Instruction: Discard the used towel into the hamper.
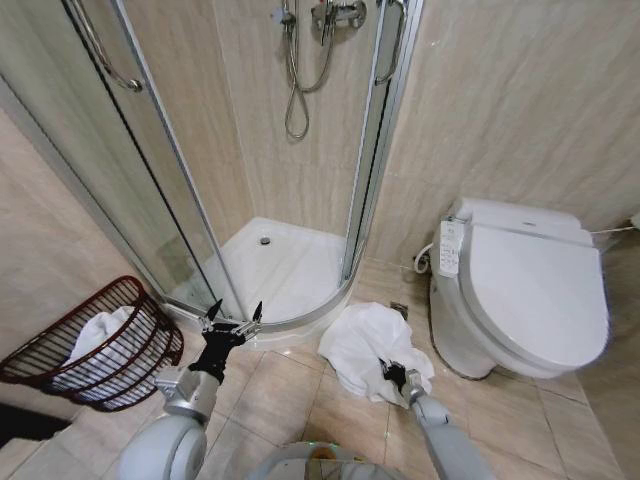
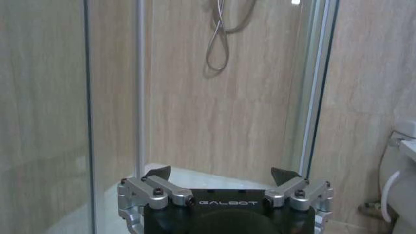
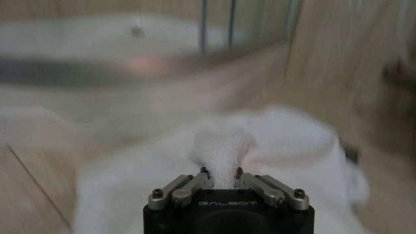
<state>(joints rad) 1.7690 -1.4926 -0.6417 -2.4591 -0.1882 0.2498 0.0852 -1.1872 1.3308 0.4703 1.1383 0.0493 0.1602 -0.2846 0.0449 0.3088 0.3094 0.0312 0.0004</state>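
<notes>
Near and right, the right gripper [image 1: 392, 374] pinches a fold of the white towel [image 1: 365, 345] heaped on the floor. The left gripper [image 1: 234, 316] hangs spread, empty. The hamper [image 1: 60, 352] sits far left, well apart.

The towel [image 3: 260, 146] (bunched in the right gripper [image 3: 221, 171]) hides its fingertips.

"GALBOT" in pale letters on black body of left gripper [image 2: 221, 181], just behind its fingers; same on right gripper [image 3: 221, 174].
</notes>
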